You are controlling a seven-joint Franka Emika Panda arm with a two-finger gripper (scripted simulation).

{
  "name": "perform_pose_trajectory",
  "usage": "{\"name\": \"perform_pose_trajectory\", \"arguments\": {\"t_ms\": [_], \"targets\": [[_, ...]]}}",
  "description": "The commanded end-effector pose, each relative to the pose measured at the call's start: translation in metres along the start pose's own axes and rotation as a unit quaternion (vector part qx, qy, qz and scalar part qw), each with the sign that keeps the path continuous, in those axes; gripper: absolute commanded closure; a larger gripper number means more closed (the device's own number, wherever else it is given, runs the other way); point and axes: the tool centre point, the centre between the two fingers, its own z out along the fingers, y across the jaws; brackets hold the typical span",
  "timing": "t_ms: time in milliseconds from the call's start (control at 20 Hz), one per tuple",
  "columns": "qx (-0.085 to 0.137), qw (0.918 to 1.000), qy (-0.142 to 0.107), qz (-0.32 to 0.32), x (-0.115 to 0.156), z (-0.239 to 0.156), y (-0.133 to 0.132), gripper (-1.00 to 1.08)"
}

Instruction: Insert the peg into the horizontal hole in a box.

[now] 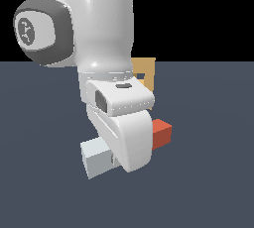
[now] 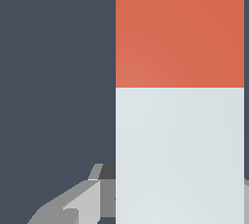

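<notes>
Low over the floor [image 1: 208, 187], the arm bends down, jaws pinching the peg [image 1: 99, 157] (pale half).

Big white arm [image 1: 99, 33] fills the middle, wrist low over the peg [image 1: 96, 158] on the grey counter [image 1: 208, 182]. Peg's pale end pokes out toward exterior view's left, red end to the right. Tan box [image 1: 147, 70] stands behind, mostly hidden; pincer partly visible.
</notes>
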Motion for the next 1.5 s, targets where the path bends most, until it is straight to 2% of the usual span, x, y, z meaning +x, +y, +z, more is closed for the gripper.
{"name": "perform_pose_trajectory", "arguments": {"t_ms": [0,400,650,800,1050,1250,1450], "targets": [[0.0,1.0,0.0,-0.005,0.002,-0.001,0.0,1.08],[-0.001,0.9971,0.0,-0.076,0.023,-0.018,-0.007,1.08],[-0.001,0.9876,0.0,-0.157,0.047,-0.037,-0.019,1.08],[-0.002,0.976,0.0,-0.218,0.063,-0.051,-0.031,1.08],[-0.001,0.9512,0.0,-0.309,0.085,-0.072,-0.053,1.08],[-0.001,0.9332,0.0,-0.359,0.095,-0.084,-0.068,1.08],[-0.001,0.9197,0.0,-0.393,0.101,-0.092,-0.078,1.08]]}}
